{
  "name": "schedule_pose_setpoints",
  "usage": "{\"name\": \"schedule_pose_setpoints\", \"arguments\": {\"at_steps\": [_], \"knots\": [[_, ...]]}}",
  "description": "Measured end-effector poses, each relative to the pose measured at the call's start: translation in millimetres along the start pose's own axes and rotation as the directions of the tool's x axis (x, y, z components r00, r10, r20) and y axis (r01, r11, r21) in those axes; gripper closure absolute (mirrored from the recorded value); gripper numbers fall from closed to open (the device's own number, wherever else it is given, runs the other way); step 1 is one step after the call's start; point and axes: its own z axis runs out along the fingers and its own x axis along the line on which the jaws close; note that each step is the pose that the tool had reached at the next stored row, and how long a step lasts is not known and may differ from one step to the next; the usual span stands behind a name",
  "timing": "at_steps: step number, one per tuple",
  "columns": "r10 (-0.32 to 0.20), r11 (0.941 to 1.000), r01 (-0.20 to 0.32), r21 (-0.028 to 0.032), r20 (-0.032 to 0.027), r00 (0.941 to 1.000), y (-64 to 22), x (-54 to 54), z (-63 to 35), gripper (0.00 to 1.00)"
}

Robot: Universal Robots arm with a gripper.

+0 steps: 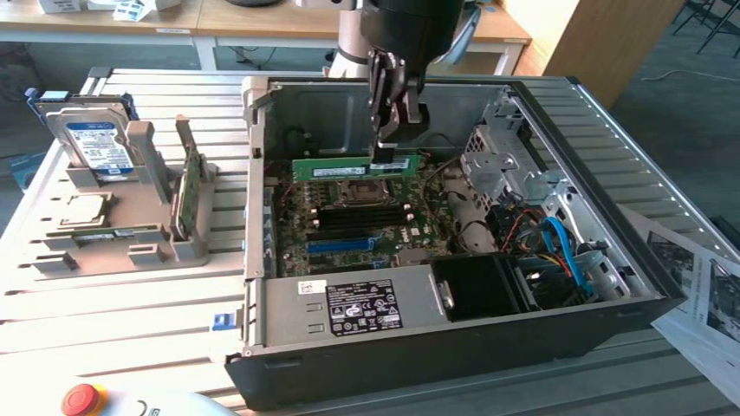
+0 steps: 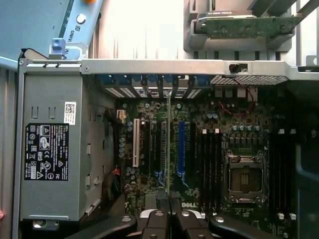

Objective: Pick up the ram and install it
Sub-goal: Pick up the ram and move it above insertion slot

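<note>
Ram [image 1: 353, 166], a long, narrow green circuit board with a white label strip, hangs level inside the open computer case [image 1: 463, 347], pinched a little off the middle of its upper edge by the dark metal fingers [image 1: 386, 130], which are closed tight on it. It sits above the motherboard [image 1: 335, 247], just behind the square silver processor socket [image 1: 360, 192]; whether its lower edge touches anything cannot be told. In the wrist view the ram [image 2: 168, 144] appears edge-on as a thin pale line running out from between the rounded black and silver fingers [image 2: 157, 224], over the board's long parallel slots [image 2: 209, 159]. A grey boxy power supply [image 1: 347, 308] with a black label fills the near corner of the case, and a perforated metal drive cage [image 1: 503, 165] and blue cables [image 1: 564, 247] crowd the exterior view's right side. On the ribbed metal table [image 1: 116, 312], at the exterior view's left, a grey moulded holder [image 1: 139, 225] carries a blue-labelled hard drive [image 1: 95, 143] standing upright, a second green board [image 1: 190, 186] on edge, and a flat square silver chip [image 1: 79, 208].
</note>
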Motion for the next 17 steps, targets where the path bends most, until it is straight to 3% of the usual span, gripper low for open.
{"name": "schedule_pose_setpoints", "arguments": {"at_steps": [8, 17], "knots": [[-0.001, 1.0, 0.001, 0.0, 0.0, 1.0, -15.2, 0.3, -0.5, 0.88], [-0.001, 1.0, 0.001, 0.0007, 0.0005, 1.0, -15.9, 0.2, -0.4, 0.88]]}}
